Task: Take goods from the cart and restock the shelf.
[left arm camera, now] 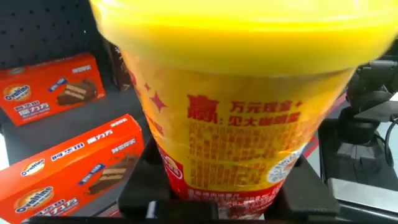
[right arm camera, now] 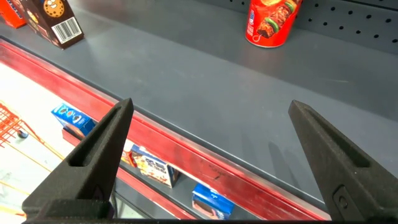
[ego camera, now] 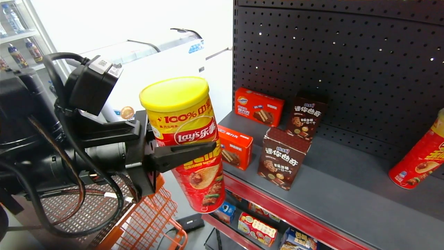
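Note:
My left gripper [ego camera: 194, 147] is shut on a chips can [ego camera: 187, 139] with a yellow lid and red body. It holds the can upright in the air, above the orange cart [ego camera: 145, 222] and just left of the shelf [ego camera: 347, 194]. In the left wrist view the can [left arm camera: 249, 124] looms close, clamped in the left gripper [left arm camera: 230, 202]. My right gripper [right arm camera: 211, 162] is open and holds nothing, hanging over the shelf's red front edge [right arm camera: 205, 162]. A second red can [ego camera: 421, 156] stands on the shelf at the right edge of the head view, near the pegboard [ego camera: 347, 62].
Two orange boxes [ego camera: 258, 106] [ego camera: 237, 146] and two brown cookie boxes [ego camera: 307, 116] [ego camera: 282, 158] stand on the left part of the shelf. Bare grey board lies between them and the second can [right arm camera: 270, 22]. Packets [ego camera: 256, 227] fill the lower shelf.

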Controlling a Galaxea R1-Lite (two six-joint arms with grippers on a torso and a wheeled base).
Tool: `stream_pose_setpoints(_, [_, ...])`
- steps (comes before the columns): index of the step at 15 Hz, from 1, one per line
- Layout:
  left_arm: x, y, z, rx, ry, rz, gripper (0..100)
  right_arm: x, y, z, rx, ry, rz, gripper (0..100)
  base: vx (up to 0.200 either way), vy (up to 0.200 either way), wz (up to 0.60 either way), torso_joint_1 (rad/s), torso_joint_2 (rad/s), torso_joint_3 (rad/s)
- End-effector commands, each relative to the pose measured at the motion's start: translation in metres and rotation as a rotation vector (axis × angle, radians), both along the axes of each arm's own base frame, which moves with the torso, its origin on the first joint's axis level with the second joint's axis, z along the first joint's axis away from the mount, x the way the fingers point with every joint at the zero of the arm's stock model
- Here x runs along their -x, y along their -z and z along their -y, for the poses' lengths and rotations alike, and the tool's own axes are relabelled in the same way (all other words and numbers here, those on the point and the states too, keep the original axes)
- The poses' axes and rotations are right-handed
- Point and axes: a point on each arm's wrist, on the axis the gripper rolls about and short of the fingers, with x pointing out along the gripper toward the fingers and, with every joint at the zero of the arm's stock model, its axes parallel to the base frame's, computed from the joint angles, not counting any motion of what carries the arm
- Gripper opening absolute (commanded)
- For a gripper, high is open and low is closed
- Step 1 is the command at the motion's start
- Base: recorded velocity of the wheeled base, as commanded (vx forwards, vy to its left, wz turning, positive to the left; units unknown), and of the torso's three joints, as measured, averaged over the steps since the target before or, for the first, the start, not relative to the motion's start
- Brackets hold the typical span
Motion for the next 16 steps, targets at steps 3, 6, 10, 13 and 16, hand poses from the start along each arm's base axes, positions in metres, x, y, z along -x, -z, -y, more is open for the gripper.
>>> stream_pose_setpoints(3, [0.000, 0.000, 0.007, -0.002, 0.026, -0.004, 0, 0.000, 0.000, 0.000, 0.000, 0.000, -0.001, 100, 0.000, 0.000, 0.00, 0.000, 0.00, 0.000])
stream_pose_setpoints(6, [0.002, -0.002, 0.011, 0.003, 0.046, 0.006, 0, 0.000, 0.000, 0.000, 0.000, 0.000, -0.001, 100, 0.000, 0.000, -0.60, -0.001, 0.00, 0.004])
stream_pose_setpoints(10, [0.004, -0.008, 0.013, 0.013, 0.055, 0.020, 0, 0.000, 0.000, 0.000, 0.000, 0.000, -0.001, 100, 0.000, 0.000, -0.60, 0.000, 0.00, 0.002])
stream_pose_setpoints(13, [0.003, -0.011, 0.013, 0.019, 0.055, 0.027, 0, 0.000, 0.000, 0.000, 0.000, 0.000, -0.001, 100, 0.000, 0.000, -0.60, -0.002, 0.00, 0.007])
stream_pose_setpoints(16, [0.003, -0.010, 0.013, 0.019, 0.053, 0.027, 0, 0.000, 0.000, 0.000, -0.002, 0.000, 0.000, 100, 0.000, 0.000, -0.60, 0.001, 0.00, 0.002])
